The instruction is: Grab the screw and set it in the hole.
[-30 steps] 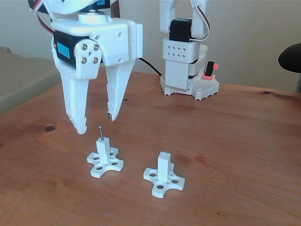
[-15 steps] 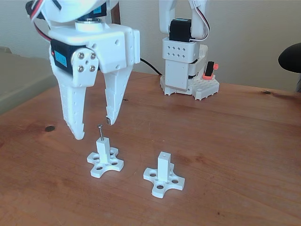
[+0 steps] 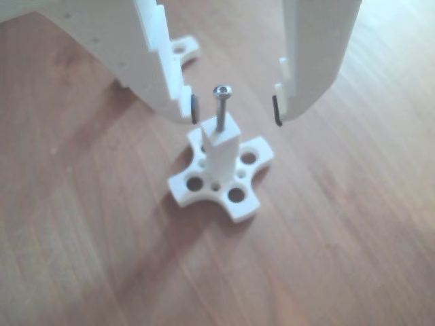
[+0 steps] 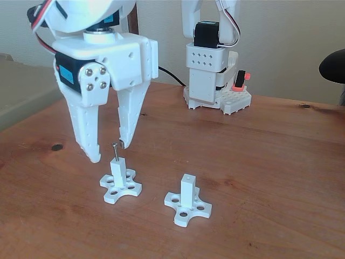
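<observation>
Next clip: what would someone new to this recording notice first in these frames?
First, the screw standing upright in the white post of a cross-shaped base, its head poking above the post top. The open gripper hangs right over it, one of the fingers on each side of the head, neither touching. In the fixed view, a second post stands to the right with nothing in it, on the wooden table.
</observation>
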Robot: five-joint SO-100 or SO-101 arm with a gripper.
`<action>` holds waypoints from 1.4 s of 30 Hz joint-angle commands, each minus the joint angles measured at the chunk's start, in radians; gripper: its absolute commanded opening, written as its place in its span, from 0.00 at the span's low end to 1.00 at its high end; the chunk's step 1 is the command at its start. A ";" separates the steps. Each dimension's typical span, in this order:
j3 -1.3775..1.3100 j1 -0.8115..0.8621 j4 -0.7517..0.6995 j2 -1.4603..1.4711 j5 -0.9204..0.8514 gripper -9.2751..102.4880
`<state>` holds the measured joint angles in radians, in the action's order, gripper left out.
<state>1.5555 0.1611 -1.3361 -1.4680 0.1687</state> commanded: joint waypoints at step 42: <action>-0.112 -0.015 0.035 0.017 0.005 0.13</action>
<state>1.5355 0.1534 -1.3085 -1.4220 0.1687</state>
